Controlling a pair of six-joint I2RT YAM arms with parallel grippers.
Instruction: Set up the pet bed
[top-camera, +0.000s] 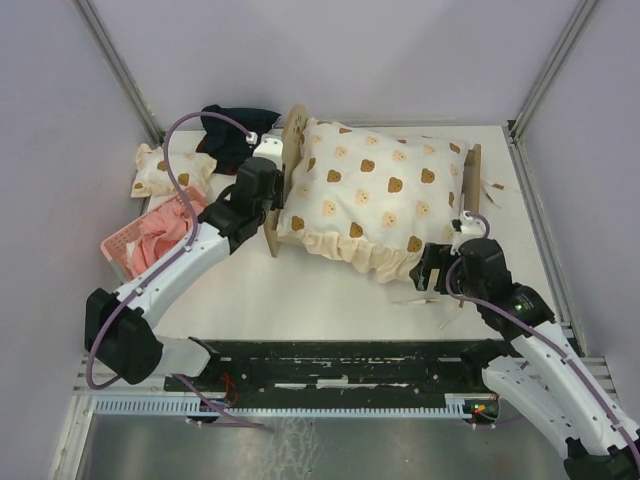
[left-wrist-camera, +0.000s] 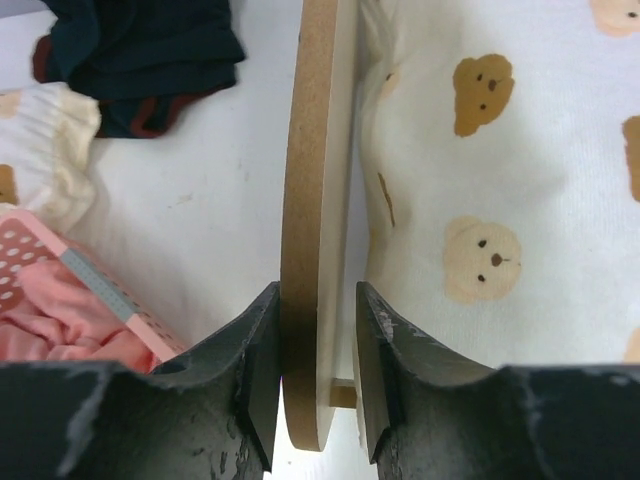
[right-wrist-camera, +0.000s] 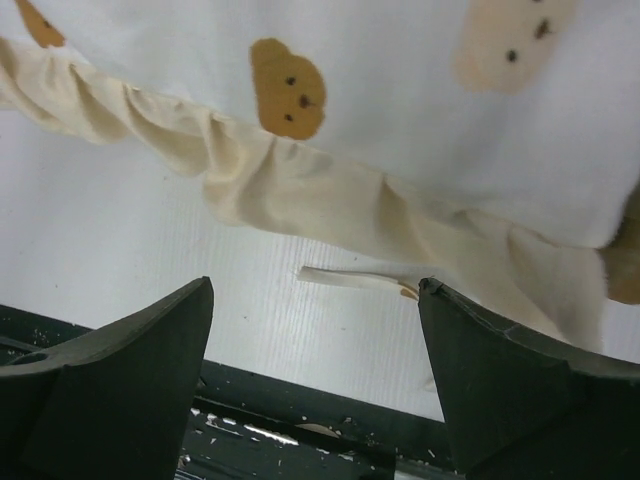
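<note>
The pet bed's plywood headboard (top-camera: 293, 150) stands on the left and its low footboard (top-camera: 472, 172) on the right. A cream bear-print quilt (top-camera: 375, 195) covers the bed, so the striped mattress is hidden. My left gripper (top-camera: 272, 190) straddles the headboard's top edge. Its jaws are open: the left pad is against the wood, and a small gap shows at the right pad. My right gripper (top-camera: 432, 270) is wide open and empty, just in front of the quilt's ruffled near edge (right-wrist-camera: 300, 190).
A pink plastic basket (top-camera: 150, 240) holding pink cloth sits left of the bed. A small bear-print pillow (top-camera: 165, 170) and a dark cloth (top-camera: 235, 130) lie behind it. A thin cream tie (right-wrist-camera: 350, 278) lies on the table by the ruffle. The table's dark front rail (right-wrist-camera: 300, 410) is just below.
</note>
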